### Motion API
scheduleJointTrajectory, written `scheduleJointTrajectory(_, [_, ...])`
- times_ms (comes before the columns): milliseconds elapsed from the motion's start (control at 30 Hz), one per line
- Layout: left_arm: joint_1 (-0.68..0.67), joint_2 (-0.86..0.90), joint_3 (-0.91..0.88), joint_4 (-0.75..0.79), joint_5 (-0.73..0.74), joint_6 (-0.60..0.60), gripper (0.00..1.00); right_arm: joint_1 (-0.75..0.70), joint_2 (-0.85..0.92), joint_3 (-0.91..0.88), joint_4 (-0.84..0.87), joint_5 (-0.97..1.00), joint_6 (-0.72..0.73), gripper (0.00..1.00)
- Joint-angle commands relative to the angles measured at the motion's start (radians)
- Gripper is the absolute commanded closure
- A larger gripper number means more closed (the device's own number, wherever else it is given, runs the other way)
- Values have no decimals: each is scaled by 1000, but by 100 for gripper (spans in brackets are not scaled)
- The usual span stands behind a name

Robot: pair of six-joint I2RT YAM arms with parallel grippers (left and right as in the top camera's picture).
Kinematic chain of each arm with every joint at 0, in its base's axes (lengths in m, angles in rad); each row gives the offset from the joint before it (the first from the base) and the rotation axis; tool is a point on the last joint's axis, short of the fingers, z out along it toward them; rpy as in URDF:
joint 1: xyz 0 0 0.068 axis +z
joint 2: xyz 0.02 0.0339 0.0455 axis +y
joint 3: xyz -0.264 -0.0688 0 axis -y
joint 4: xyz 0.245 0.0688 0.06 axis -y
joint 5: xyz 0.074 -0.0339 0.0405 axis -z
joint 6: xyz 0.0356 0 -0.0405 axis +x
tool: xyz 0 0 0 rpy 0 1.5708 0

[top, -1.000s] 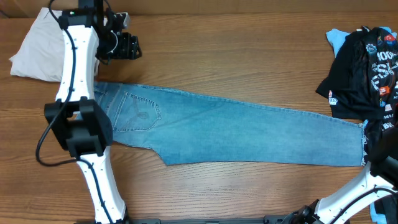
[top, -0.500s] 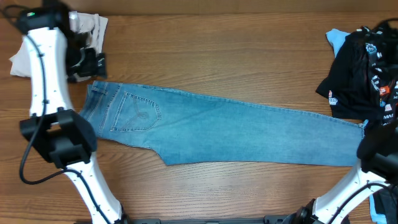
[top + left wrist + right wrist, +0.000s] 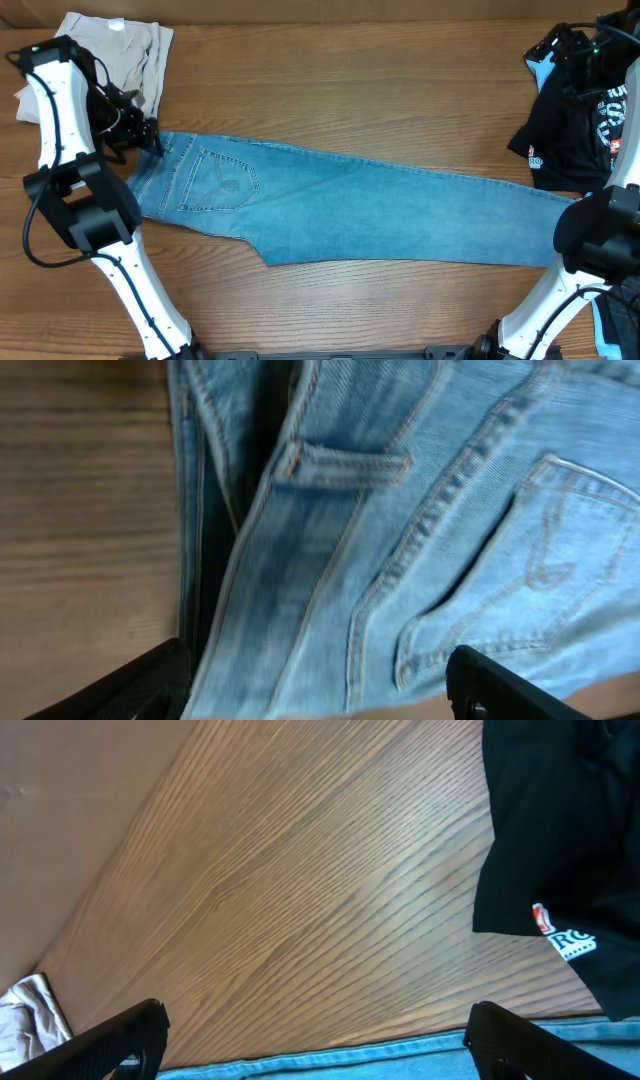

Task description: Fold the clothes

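at the far left the beige trousers [image 3: 110, 45] lie bunched near the table [image 3: 350, 90] corner, just behind the left gripper [image 3: 315, 675]. that gripper hangs over the waistband end of the light-blue jeans [image 3: 400, 210]. its fingers are spread wide and grasp nothing, with denim below them. the jeans lie flat. their long axis runs left to right, waist at the left and hems at the right, slanting a little toward the near edge at the right. the waistband therefore sits straight under the left fingers, and the left arm is plainly nearer that end, so i judge a straight descent would meet cloth. farther right, the right gripper [image 3: 318, 1020] is also spread and empty. it is held over bare wood near the black printed tee [image 3: 585, 120], which has a pale-blue garment [image 3: 540, 65] peeking out beside it.

the overhead view gives the jeans' whole length and both ends at once, but the left fingers merge there into the dark wrist. the left wrist view supplies the close detail (a belt loop [image 3: 345, 462], the stitched back pocket [image 3: 540, 570], the waistband in loose folds). the right wrist view catches only a strip of the jeans along its bottom edge.
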Motion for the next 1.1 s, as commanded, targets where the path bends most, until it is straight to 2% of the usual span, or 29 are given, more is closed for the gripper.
scheduleJointTrajectory(0, [-5,51,0,20,-17,37,16,-1,-1,17,4,18,-11,0])
scheduleJointTrajectory(233, [0,148,0,46,-20,59,16,-1,-1,17,2,17,-11,0])
scheduleJointTrajectory(367, [0,192,0,37,-13,59,27,-1,-1,17,3,17,-11,0])
scheduleJointTrajectory(433, [0,197,0,38,-11,59,38,-1,-1,17,5,17,-10,0])
scheduleJointTrajectory(467, [0,197,0,41,-8,58,49,-1,-1,17,6,17,-10,0])
scheduleJointTrajectory(667, [8,197,0,68,10,0,94,-1,-1,17,6,17,-10,0])
scheduleJointTrajectory(1067, [163,197,1,173,10,-350,96,0,-1,17,0,17,-11,0])
